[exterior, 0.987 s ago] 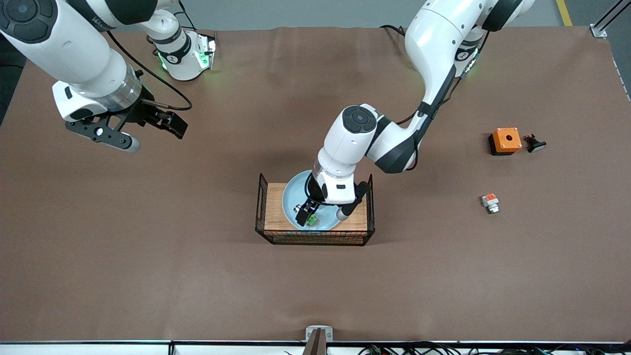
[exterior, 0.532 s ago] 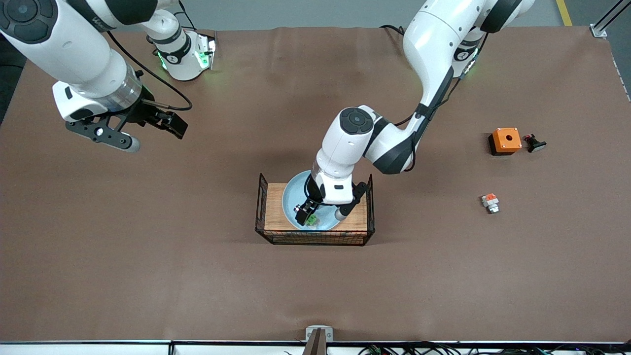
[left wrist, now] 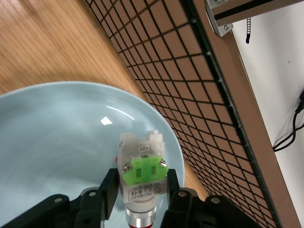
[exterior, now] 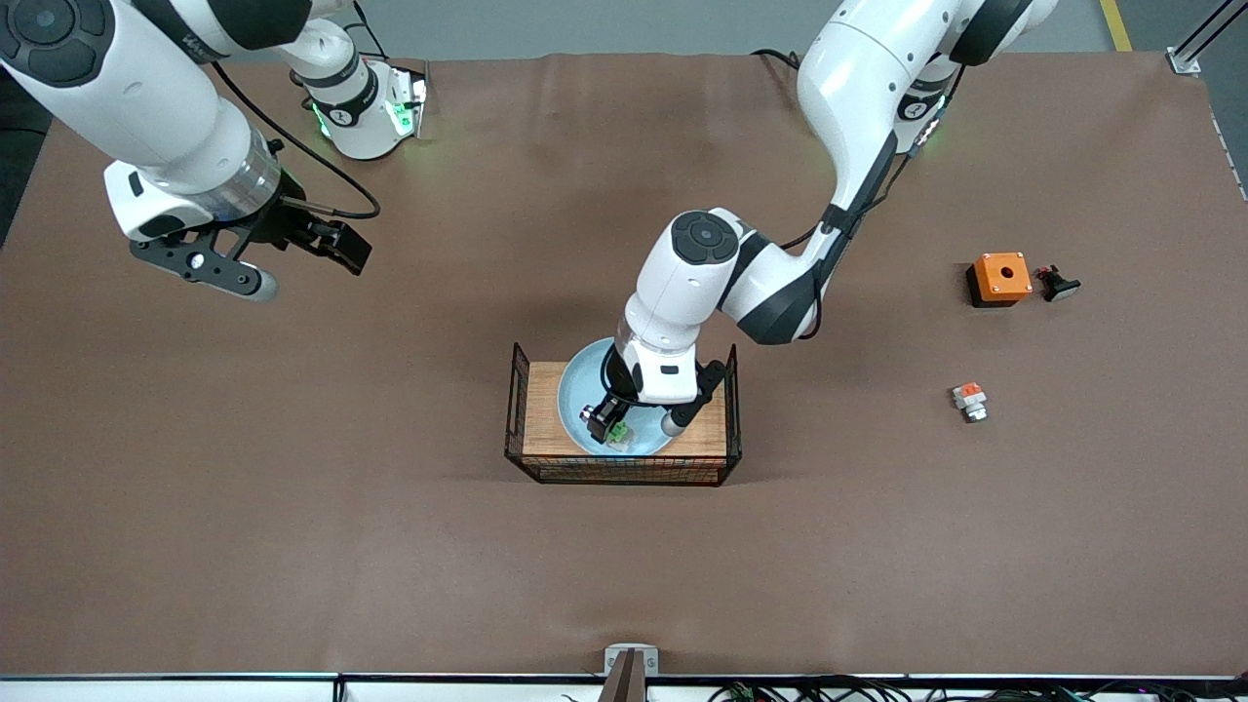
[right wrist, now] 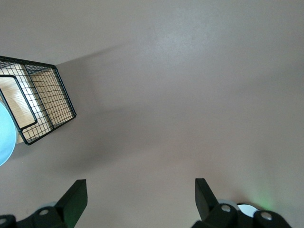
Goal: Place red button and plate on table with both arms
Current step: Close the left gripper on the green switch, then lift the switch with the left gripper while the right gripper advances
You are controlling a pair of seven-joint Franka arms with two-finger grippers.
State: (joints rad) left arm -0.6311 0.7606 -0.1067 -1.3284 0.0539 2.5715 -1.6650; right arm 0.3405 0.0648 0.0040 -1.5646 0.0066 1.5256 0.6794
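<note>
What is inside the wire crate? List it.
The wire crate holds the plate on its wooden floor. Over the plate, the left gripper is shut on the red button. The arm covers part of the plate. The right gripper waits open over bare table.

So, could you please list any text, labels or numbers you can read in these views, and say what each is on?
"12V": small white label on the red button, held in the left gripper over the plate.
Label below the button's green patch: too small to read.
Lettering on the right arm: cut off, unreadable.
</note>
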